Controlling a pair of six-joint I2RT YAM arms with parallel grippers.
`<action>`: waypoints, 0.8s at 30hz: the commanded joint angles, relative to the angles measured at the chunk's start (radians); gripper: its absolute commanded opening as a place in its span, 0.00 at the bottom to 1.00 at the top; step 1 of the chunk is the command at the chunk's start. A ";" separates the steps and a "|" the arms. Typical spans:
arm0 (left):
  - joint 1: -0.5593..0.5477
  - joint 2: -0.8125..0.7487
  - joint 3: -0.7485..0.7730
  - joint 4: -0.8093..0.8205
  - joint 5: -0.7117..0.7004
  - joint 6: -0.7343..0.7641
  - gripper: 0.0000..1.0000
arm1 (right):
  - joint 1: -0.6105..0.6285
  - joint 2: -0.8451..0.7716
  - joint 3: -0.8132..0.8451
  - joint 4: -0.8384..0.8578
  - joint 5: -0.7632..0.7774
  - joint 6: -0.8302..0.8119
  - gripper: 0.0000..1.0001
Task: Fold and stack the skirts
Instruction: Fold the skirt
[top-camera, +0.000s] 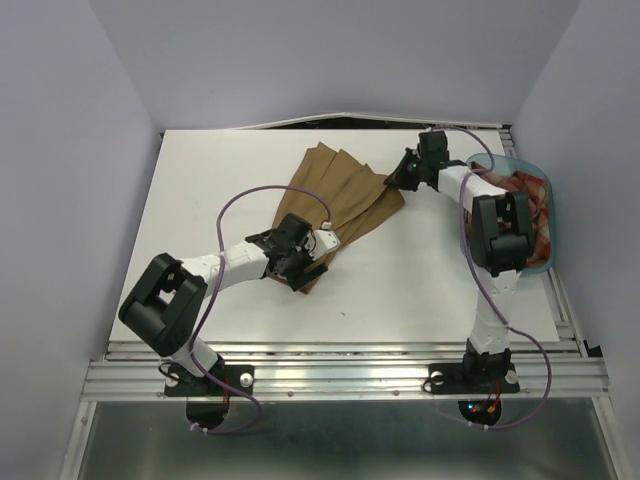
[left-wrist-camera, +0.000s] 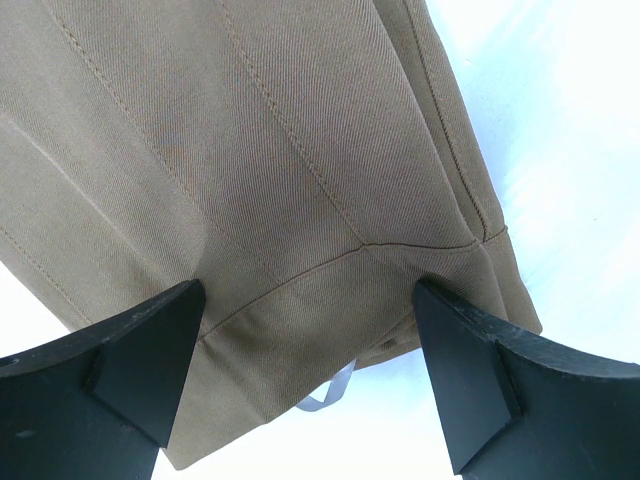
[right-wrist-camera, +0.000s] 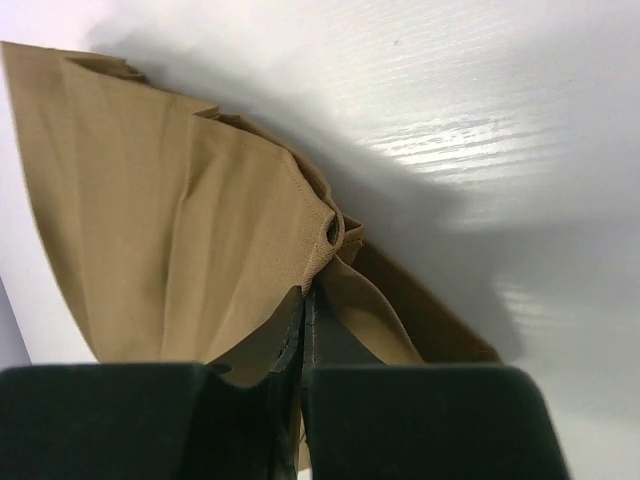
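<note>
Top external view: the tan skirt (top-camera: 345, 195) is being shown fanned out on the white table (top-camera: 420, 280), just above the centre of the frame, with its narrow end pointing down and to the left. The left gripper (top-camera: 305, 268) is being held over that narrow end, and the right gripper (top-camera: 398, 183) is being held at the skirt's right-hand corner. The plaid skirt (top-camera: 537, 200) is being kept bunched inside the translucent blue tub (top-camera: 549, 235) at the right edge of the frame, well apart from the tan one and partly hidden by the right arm. Left wrist view: the tan cloth is filling the upper and middle parts of the frame, with bare table at the right. The two black fingers are being held wide apart at the lower corners, straddling a stitched band of the skirt. Whether their tips are touching the cloth cannot be told. A pale loop (left-wrist-camera: 335, 388) is being shown poking out from under the band's edge, low in the frame between the fingers. Right wrist view: the fingers are being pressed tightly together at the bottom centre, and a gathered edge of the tan skirt is being pinched between them. The cloth is fanning from there toward the upper left, while white table is filling the right side.
</note>
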 joint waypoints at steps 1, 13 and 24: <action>-0.008 0.030 -0.027 -0.031 -0.044 -0.009 0.99 | 0.005 -0.206 -0.038 -0.031 0.016 -0.063 0.01; -0.011 0.032 -0.033 -0.036 -0.044 -0.009 0.99 | 0.005 -0.249 -0.184 -0.126 0.113 -0.160 0.01; -0.011 -0.038 -0.027 -0.069 -0.027 0.017 0.99 | 0.005 -0.066 -0.167 -0.144 0.342 -0.284 0.00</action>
